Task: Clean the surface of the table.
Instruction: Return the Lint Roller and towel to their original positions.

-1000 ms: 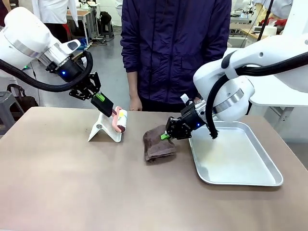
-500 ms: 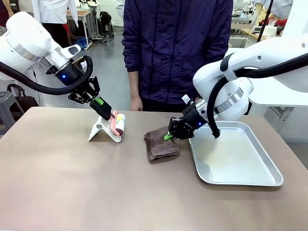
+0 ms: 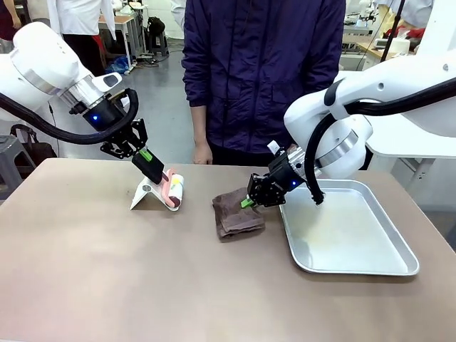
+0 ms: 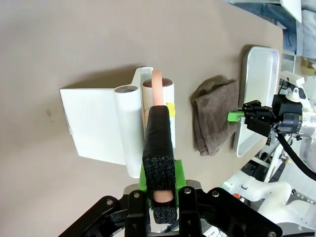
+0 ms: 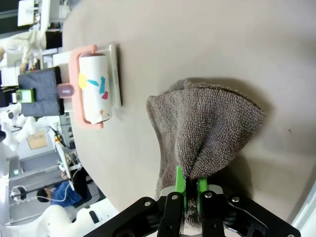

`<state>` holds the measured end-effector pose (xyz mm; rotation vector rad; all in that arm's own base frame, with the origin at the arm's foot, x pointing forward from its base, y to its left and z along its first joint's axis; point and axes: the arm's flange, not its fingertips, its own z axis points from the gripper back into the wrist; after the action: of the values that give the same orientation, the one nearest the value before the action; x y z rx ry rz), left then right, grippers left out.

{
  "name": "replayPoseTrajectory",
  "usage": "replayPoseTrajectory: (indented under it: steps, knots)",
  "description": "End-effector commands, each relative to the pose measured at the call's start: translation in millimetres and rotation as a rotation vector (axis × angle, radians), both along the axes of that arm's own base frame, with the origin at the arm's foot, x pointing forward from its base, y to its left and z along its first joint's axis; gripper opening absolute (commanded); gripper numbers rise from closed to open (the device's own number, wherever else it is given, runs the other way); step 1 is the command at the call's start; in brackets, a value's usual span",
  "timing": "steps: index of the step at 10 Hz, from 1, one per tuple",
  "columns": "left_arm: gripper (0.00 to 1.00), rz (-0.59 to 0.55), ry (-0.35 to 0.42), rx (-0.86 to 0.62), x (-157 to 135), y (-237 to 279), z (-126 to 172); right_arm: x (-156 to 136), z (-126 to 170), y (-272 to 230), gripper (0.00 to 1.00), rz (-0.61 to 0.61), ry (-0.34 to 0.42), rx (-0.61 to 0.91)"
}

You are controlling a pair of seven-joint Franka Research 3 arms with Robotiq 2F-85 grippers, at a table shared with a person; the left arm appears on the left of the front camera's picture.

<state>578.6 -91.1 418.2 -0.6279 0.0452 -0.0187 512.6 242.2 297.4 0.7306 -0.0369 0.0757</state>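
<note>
The brown-beige table (image 3: 142,271) holds a white stand (image 3: 144,194). A lint roller (image 3: 174,189) with a pink frame and a black foam handle rests against that stand, and my left gripper (image 3: 150,163) is shut on the handle. In the left wrist view the handle (image 4: 158,143) runs up from my gripper (image 4: 159,197) to the roll (image 4: 158,94) beside the stand (image 4: 94,123). My right gripper (image 3: 249,201) is shut on an edge of a brown cloth (image 3: 237,215) lying on the table. In the right wrist view its green pads (image 5: 178,183) pinch the cloth (image 5: 207,128).
A shiny metal tray (image 3: 388,263) lies at the right, close to the right of my right gripper. A person in a dark jacket (image 3: 260,71) stands at the far edge, one hand (image 3: 201,153) hanging by the table. The front left of the table is bare.
My left gripper has lowered the lint roller slightly at the white stand. The right gripper and the cloth have barely shifted.
</note>
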Motion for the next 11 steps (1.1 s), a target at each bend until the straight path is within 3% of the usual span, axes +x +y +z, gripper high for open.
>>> replayPoseTrajectory:
  steps: [1,4,5,6,7,8,10,11]
  knots:
    - [0.22,0.010,0.012,0.021,2.0,-1.1,4.5,5.6,0.7,5.8,0.10,-0.015,0.024,0.025]
    - [0.22,0.020,0.016,0.028,2.8,-2.2,1.4,5.2,-0.8,3.1,0.10,-0.019,0.025,0.035]
    - [0.61,0.023,0.019,0.024,3.1,-2.5,1.1,5.2,-1.9,2.9,0.10,-0.019,0.029,0.032]
    - [0.80,0.022,0.020,0.026,3.2,-1.8,0.6,5.7,-2.3,2.8,0.51,-0.023,0.037,0.046]
    - [1.00,0.025,0.018,0.023,3.0,-1.7,0.8,5.7,-2.1,2.3,0.65,-0.020,0.038,0.055]
    - [1.00,0.027,0.016,0.021,3.0,-1.0,1.3,6.2,-2.3,2.3,1.00,-0.019,0.042,0.059]
    - [1.00,0.033,0.012,0.019,3.4,0.1,3.0,6.3,-3.6,1.3,1.00,-0.017,0.046,0.069]
    - [1.00,0.041,0.006,0.016,3.6,3.1,5.6,6.2,-3.8,0.5,0.88,-0.018,0.046,0.067]
